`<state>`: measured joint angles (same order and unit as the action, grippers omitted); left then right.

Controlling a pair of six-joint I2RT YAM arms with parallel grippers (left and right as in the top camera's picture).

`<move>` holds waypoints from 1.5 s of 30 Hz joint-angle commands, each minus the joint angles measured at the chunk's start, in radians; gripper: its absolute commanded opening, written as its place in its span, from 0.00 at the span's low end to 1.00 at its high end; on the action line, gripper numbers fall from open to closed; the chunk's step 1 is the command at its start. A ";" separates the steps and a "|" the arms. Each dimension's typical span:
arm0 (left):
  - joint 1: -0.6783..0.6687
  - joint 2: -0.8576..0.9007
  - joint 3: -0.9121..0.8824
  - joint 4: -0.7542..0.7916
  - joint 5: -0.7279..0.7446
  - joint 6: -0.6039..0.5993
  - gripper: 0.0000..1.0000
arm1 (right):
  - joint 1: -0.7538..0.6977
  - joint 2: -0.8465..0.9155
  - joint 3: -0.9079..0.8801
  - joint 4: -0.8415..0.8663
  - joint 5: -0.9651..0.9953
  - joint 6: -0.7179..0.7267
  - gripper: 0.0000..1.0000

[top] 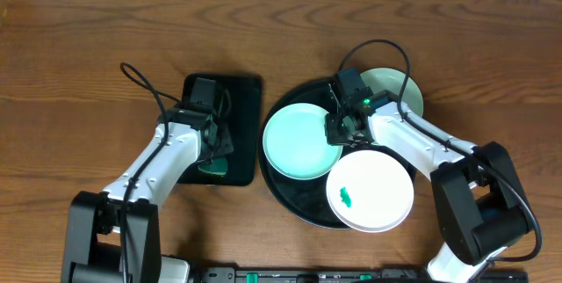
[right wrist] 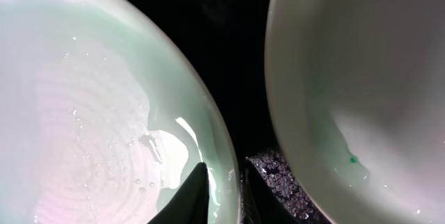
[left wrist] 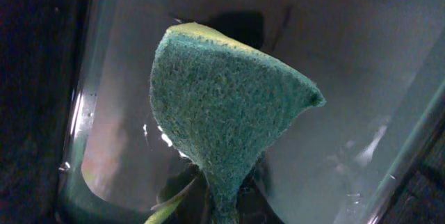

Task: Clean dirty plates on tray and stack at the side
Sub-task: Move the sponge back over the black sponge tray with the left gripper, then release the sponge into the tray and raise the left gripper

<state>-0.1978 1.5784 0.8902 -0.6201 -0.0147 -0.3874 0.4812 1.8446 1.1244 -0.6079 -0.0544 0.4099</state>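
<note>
The black tray (top: 290, 197) lay right of the middle of the surface (top: 79, 54), nearer the near edge. It carried a mint plate (top: 299, 142) on its left half and a white plate (top: 378, 191) at its near-right rim. The white plate had a green smear (top: 345, 198) on it. A third, pale green plate (top: 399, 90) sat at the tray's far-right rim and partly overhung it.

The right claw (right wrist: 222, 175) was narrow on the mint plate's right rim, with one finger inside the rim and one outside. That plate looked wet and free of smears, so I judged that its wiping was done and that the step in hand was carrying it off to the stack.

The left claw (top: 213, 145) hung over the black rectangular tray (top: 248, 98), left of the round one. It pinched a green sponge (left wrist: 222, 113) by its lower end.

The next move probably called for a steady lift. The thin, wet rim could slip, and the white plate lay just beside the claw, so the mint plate had to rise clear before it travelled toward the right edge. After that, the smeared white plate would need the sponge.
</note>
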 commanded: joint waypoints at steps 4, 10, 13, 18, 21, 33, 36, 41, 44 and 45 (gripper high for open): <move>0.005 -0.009 -0.006 0.002 -0.024 0.013 0.17 | 0.011 0.002 -0.008 0.002 -0.006 0.004 0.15; 0.005 -0.009 -0.006 0.001 -0.023 0.013 0.24 | 0.011 0.002 -0.008 0.002 -0.006 0.004 0.12; 0.005 -0.009 -0.006 0.000 -0.023 0.013 0.27 | 0.011 0.002 -0.008 0.002 -0.006 0.004 0.11; 0.005 -0.018 0.017 -0.024 -0.024 0.013 0.32 | 0.011 0.002 -0.008 0.002 -0.006 0.004 0.19; 0.005 -0.047 0.073 -0.073 -0.024 0.013 0.36 | 0.011 0.002 -0.008 0.002 -0.006 0.004 0.23; 0.092 -0.332 0.234 -0.135 -0.024 0.013 0.67 | 0.011 0.002 -0.023 0.014 -0.002 0.004 0.15; 0.126 -0.387 0.234 -0.140 -0.024 0.013 0.74 | 0.011 0.002 -0.023 0.014 -0.002 0.004 0.14; 0.137 -0.417 0.234 -0.142 -0.024 0.013 0.79 | 0.011 0.002 -0.024 0.014 -0.002 0.004 0.17; 0.137 -0.414 0.233 -0.143 -0.024 0.013 0.79 | 0.011 0.002 -0.025 0.014 -0.002 0.004 0.14; 0.137 -0.413 0.233 -0.142 -0.024 0.013 0.79 | 0.011 0.002 -0.025 0.014 -0.002 0.005 0.09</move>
<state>-0.0662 1.1641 1.1084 -0.7593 -0.0299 -0.3843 0.4816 1.8446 1.1091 -0.5972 -0.0559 0.4141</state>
